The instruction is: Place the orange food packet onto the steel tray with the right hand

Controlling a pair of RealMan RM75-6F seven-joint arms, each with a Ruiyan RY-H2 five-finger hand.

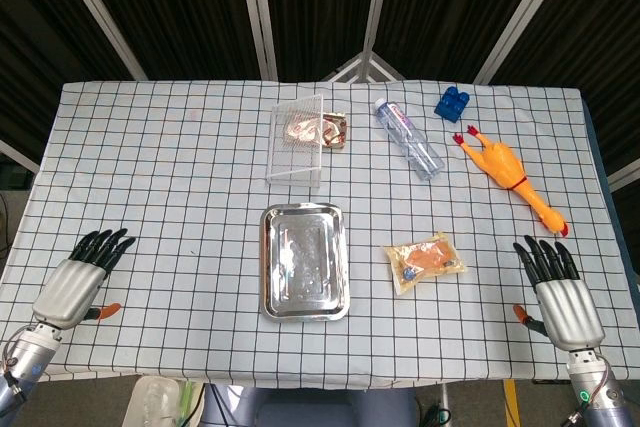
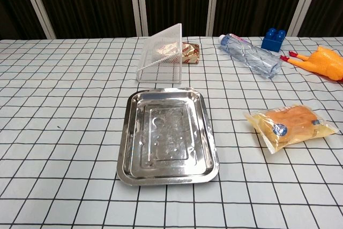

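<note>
The orange food packet (image 1: pixel 426 261) (image 2: pixel 290 126) lies flat on the checked tablecloth, to the right of the steel tray (image 1: pixel 304 261) (image 2: pixel 168 135), which holds nothing. My right hand (image 1: pixel 558 292) rests open on the table at the front right, well right of the packet and apart from it. At the front left my left hand (image 1: pixel 78 280) lies open with fingers spread, far from the tray. Neither hand shows in the chest view.
Behind the tray stands a tilted clear mesh basket (image 1: pixel 298 137) (image 2: pixel 159 53) with a small snack packet (image 1: pixel 330 130) by it. A plastic bottle (image 1: pixel 408 136) (image 2: pixel 251 54), a blue block (image 1: pixel 452 104) (image 2: pixel 273 39) and a rubber chicken (image 1: pixel 510 179) (image 2: pixel 323 63) lie at the back right.
</note>
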